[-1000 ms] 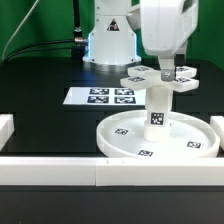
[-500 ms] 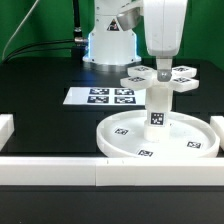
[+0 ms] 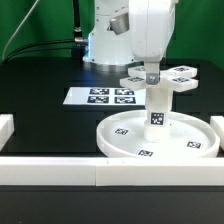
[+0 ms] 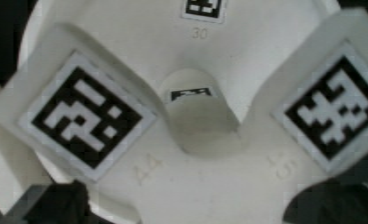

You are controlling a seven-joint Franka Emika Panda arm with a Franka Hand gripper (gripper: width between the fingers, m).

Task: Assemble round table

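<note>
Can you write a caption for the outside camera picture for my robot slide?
Robot gripper over the cross-shaped piece on top of the leg, which stands upright in the round disc.

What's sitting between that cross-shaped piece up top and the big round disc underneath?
In the exterior view, an upright leg joins the cross-shaped piece to the round disc.

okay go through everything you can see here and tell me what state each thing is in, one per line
Round disc: flat on the table, rim up, against the border bar.
Leg: upright in the middle of the disc.
Cross piece: level on top of the leg.
Gripper: down at the cross piece's centre; open.
Marker board: flat on the table, nothing on it.
Border bar: lying along the table's near edge.
</note>
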